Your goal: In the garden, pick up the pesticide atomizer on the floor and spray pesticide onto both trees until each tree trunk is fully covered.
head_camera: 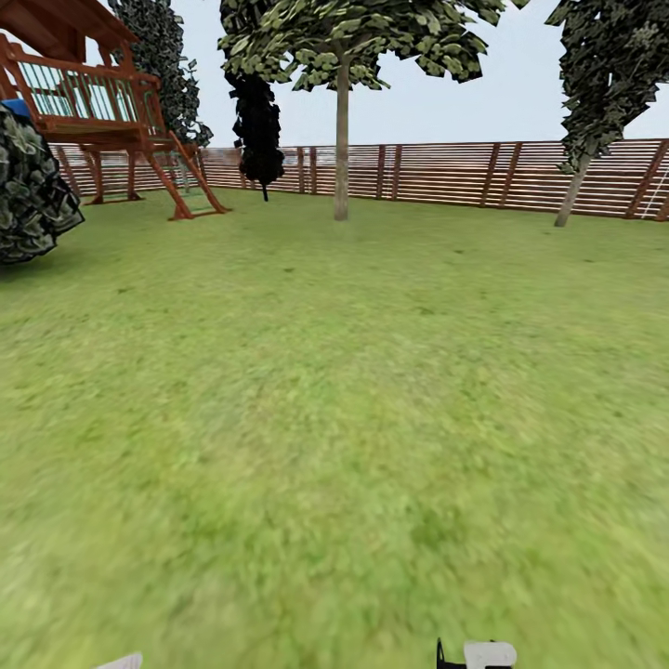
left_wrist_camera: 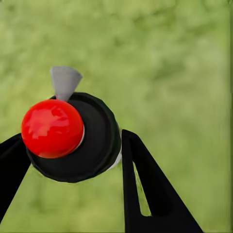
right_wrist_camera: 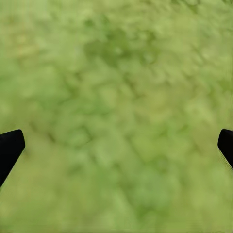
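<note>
Blurred grass floor (head_camera: pixel 334 446) is seen nearest in the head view. Far ahead, one pale tree trunk (head_camera: pixel 342 139) stands before the slatted fence (head_camera: pixel 446 172), and a second leaning trunk (head_camera: pixel 571 193) is seen at far right. A wooden play tower (head_camera: pixel 102 111) is set at far left. From the left wrist, the pesticide atomizer (left_wrist_camera: pixel 73 138) is clamped between the left gripper's (left_wrist_camera: pixel 73 160) black fingers (left_wrist_camera: pixel 145 189), red top toward the camera. From the right wrist, the right gripper (right_wrist_camera: pixel 116 145) is held spread wide over grass.
</note>
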{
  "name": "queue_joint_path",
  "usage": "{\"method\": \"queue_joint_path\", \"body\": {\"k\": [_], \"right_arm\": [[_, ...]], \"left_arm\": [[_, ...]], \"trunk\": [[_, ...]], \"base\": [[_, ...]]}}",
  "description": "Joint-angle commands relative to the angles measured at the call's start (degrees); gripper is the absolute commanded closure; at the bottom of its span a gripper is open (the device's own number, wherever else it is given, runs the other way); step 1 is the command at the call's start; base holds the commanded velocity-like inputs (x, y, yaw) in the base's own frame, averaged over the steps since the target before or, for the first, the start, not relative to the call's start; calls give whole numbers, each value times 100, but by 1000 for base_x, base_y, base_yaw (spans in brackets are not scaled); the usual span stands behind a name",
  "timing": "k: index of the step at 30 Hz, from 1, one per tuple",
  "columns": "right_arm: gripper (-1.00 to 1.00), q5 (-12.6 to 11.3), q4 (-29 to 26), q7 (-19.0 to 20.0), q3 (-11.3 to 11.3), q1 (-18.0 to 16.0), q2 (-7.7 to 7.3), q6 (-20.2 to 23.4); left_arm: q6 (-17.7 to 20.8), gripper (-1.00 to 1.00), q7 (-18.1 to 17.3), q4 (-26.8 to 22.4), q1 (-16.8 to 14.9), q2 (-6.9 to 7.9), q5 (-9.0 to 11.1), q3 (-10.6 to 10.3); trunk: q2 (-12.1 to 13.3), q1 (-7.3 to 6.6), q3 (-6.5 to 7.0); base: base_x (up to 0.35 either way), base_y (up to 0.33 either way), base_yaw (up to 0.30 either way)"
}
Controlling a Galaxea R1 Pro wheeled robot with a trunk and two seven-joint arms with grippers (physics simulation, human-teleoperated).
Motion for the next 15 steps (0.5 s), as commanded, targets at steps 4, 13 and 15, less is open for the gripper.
{"method": "queue_joint_path", "body": {"k": [4, 13, 15], "right_arm": [[-100, 16, 5, -57, 43, -3, 1, 2], [-100, 16, 5, -57, 43, -4, 2, 2], [-100, 16, 5, -57, 43, -4, 3, 2]], "left_arm": [[-18, 100, -8, 5, -2, 0, 33, 3], [-14, 100, -8, 5, -4, 0, 33, 0], [-13, 100, -8, 5, -3, 0, 33, -1]], "trunk": [[-2, 3, -5], [-2, 3, -5], [-2, 3, -5]], "base": [[339, 0, 0], [339, 0, 0], [339, 0, 0]]}}
